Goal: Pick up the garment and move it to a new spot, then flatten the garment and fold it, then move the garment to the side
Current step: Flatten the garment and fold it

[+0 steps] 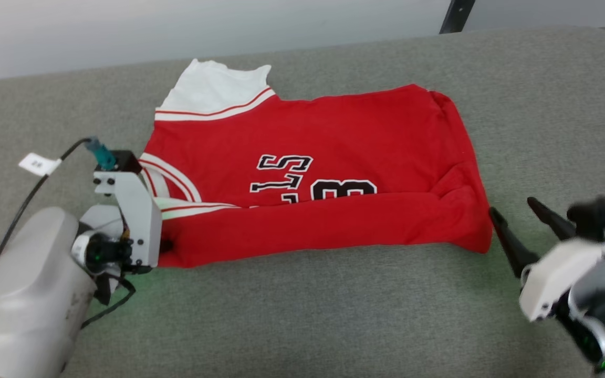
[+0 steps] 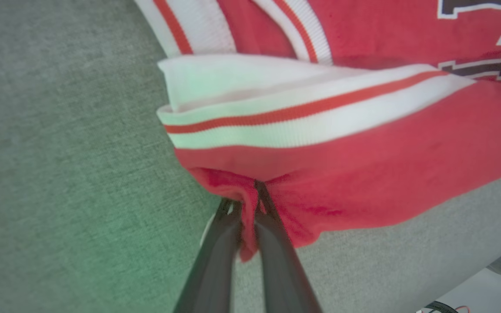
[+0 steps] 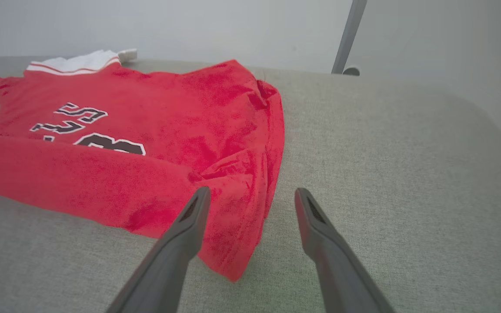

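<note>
My work surface (image 1: 302, 325) is a grey woven-fabric pad with a rounded far right corner. Behind it I face a plain pale wall (image 1: 124, 26). A slanted grey metal post (image 3: 349, 34) stands past the far edge. Lighting: even, diffuse.

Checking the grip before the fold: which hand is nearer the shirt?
Left. The left hand is shut on the shirt's near corner by the striped trim; the right hand is open beside the opposite corner.

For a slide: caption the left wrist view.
Left gripper pinches the red edge of the folded shirt lying on a grey surface.
</note>
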